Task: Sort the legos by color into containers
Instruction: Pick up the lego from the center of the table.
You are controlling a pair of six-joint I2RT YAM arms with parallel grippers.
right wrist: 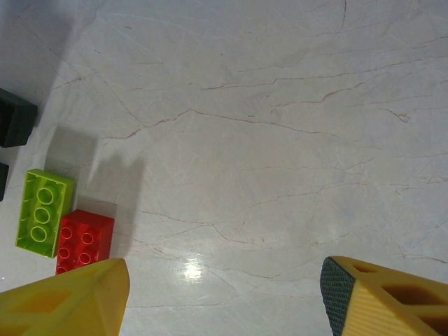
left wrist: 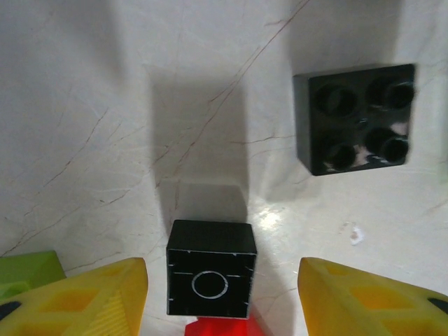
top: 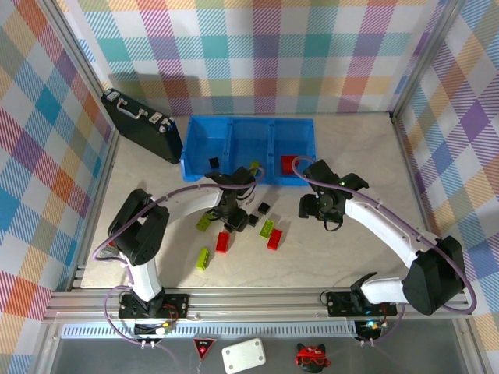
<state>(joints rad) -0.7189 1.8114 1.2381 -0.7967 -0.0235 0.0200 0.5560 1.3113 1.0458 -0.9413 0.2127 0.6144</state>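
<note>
**A:** How many bins are there, and what is in them?

**B:** Three joined blue bins [top: 242, 140] sit at upper centre of the top view. The left one holds one black brick [top: 212, 162]. The middle one holds one lime-green brick [top: 255, 166] at its front wall, and the right one holds one red brick [top: 290, 164].

**A:** And loose on the table [top: 351, 156]?

**B:** Below the bins, clear of the arms, I count three loose lime-green bricks [top: 204, 221], two loose red bricks [top: 223, 241] and two small black squarish bricks [top: 264, 208].

**A:** What about the left gripper [left wrist: 222, 280]?

**B:** Its yellow fingers [left wrist: 91, 297] stand apart at the bottom of the left wrist view. A black block [left wrist: 211, 278] lies between them with a gap on each side and its ringed face towards the camera. A four-stud black block [left wrist: 357, 119] lies at upper right, well apart from it.

**A:** And the right gripper [right wrist: 224, 287]?

**B:** It is spread wide over bare tabletop. A green three-stud piece [right wrist: 43, 212] and a red piece [right wrist: 84, 240] lie just beside each other at lower left of that view.

**A:** Can any writing be read?

**B:** The white box [top: 243, 355] at the bottom edge is too small to read.
</note>
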